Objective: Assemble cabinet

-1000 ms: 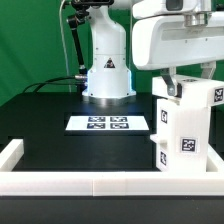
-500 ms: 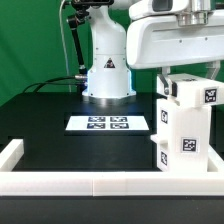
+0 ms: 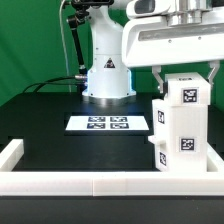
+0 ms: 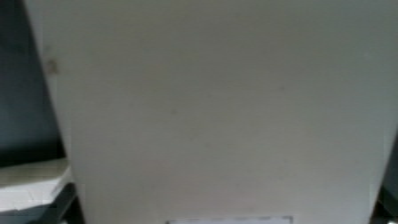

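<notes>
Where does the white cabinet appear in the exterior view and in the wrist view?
Exterior view: the cabinet stands at the exterior view's right, under the gripper.
Wrist view: its plain white face fills nearly the whole picture.
Shared landmark: the black table, dark beside the cabinet.

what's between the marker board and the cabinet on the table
Nothing: in the exterior view the stretch of black table between the marker board and the cabinet is bare. The wrist view shows mostly a white surface up close.
</notes>
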Tool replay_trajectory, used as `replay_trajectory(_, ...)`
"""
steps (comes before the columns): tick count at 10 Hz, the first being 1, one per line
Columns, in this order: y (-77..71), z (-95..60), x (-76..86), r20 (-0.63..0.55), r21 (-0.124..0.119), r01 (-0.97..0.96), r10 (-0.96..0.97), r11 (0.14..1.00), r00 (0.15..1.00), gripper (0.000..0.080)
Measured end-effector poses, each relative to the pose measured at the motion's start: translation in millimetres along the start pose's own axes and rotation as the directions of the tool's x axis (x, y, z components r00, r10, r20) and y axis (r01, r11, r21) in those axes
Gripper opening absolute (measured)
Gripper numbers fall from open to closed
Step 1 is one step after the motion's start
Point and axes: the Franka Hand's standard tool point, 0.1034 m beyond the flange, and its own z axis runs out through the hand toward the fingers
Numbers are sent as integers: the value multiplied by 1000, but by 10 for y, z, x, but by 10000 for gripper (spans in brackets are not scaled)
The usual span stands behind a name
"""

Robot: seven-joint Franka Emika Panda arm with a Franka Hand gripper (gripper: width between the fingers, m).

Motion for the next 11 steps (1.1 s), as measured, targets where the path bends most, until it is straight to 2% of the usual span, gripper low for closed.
replay_trajectory(5,78,-1,-50,-2,-7,-326,326,945,945,548)
replay_trajectory(7,138,-7,-65,-2,-14,-459,459,889,889,548)
replay_trajectory(11,163,-10,-66,-4,-15,-485,485,874,875,548)
